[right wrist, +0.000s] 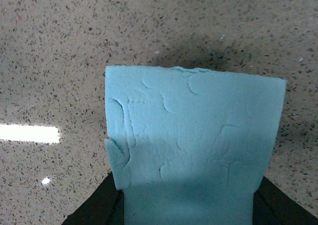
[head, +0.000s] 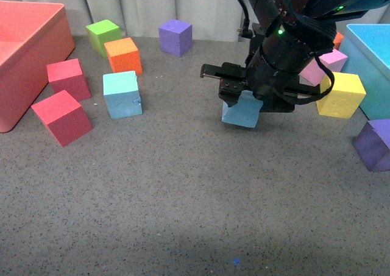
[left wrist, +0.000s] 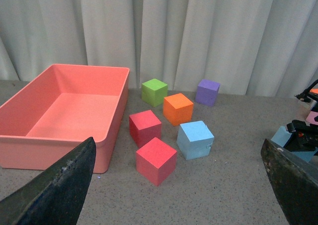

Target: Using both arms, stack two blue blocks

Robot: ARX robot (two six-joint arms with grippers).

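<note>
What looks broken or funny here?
The blue block in the right gripper is scuffed: shallow dents all over one face and a chipped edge. It is also held slightly tilted. The other blue block on the table has small nicks too.

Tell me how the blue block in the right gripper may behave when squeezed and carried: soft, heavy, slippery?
The blue block looks like soft foam, its face dented and nicked, so it probably yields and weighs little. The matte surface likely resists slipping. Flat faces should not roll.
</note>
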